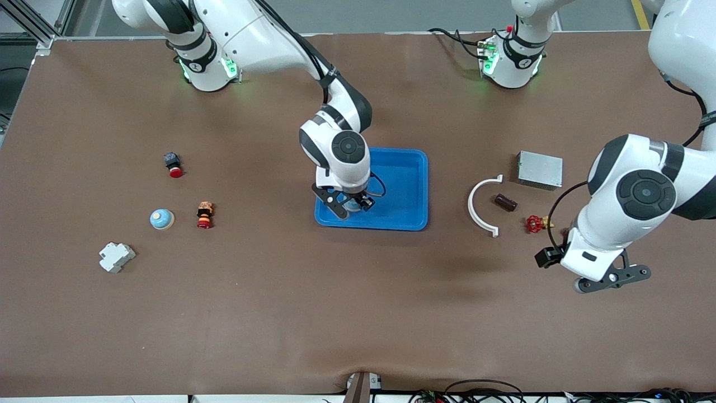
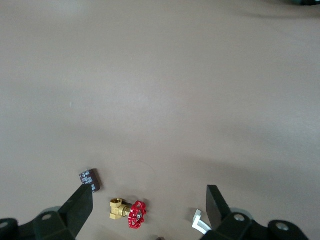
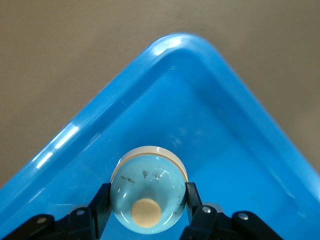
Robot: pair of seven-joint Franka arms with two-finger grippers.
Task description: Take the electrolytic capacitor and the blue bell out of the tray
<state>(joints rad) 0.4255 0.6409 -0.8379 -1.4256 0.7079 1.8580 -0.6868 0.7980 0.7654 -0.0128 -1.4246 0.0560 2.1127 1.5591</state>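
Right gripper (image 3: 145, 210) clamps a bell (image 3: 146, 192) low in the tray (image 1: 411, 184) corner. Left gripper (image 2: 150, 202), jaws wide, hangs over bare table w/ capacitor (image 1: 504, 202) lying nearby.

We see two white robot arms reaching out from their bases along one edge of the table. The right arm bends down at mid-table, its wrist pointing straight down, and the right end effector (image 1: 348, 209) has its two dark fingers closed on a bell (image 3: 148, 192). The left arm moves toward its own end of the table, its elbow raised, the left end effector (image 2: 150, 207) hanging above the surface with fingers spread wide and nothing between them.
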